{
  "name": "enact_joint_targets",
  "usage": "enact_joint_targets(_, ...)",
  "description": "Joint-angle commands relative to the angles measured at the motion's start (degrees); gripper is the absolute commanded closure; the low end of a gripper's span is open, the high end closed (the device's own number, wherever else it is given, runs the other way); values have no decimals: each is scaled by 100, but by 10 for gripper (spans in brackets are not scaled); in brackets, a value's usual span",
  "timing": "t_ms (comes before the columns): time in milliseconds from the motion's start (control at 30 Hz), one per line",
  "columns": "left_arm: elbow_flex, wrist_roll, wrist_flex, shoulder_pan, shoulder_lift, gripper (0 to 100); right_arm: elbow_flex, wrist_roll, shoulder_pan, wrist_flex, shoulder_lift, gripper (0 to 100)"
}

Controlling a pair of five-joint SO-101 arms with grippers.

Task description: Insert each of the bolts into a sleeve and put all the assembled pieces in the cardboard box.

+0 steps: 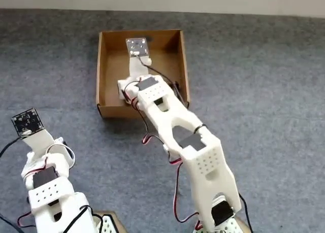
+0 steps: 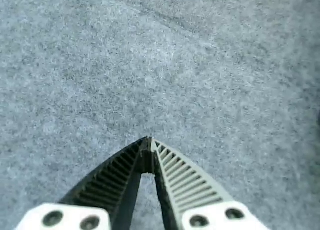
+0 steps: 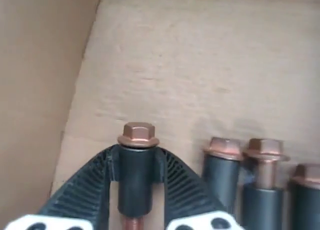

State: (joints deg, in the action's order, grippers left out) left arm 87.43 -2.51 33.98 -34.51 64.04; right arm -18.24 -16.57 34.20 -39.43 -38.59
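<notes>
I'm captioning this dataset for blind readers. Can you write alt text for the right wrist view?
The right pincer is shut on a dark sleeve with a copper bolt through it, inside a cardboard box. Three more bolted sleeves lie side by side nearby.

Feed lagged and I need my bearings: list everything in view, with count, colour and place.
box: one, brown cardboard, far side of table
table: one, grey
held piece: one, black sleeve on copper bolt, in right pincer, above box floor
loose pieces: three, black sleeves, copper bolts, in box beside held piece
left pincer: one, dark, shut, above table
right pincer: one, dark, shut on held piece, inside box
</notes>
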Motion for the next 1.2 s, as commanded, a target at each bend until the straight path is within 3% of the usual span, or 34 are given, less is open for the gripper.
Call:
enact_joint_targets(0,-48,-53,-114,-31,4,987,-444,149,-119,-251,66,992)
enact_joint_targets(1167,-48,-44,-105,-40,4,987,-251,123,-382,-277,-330,988)
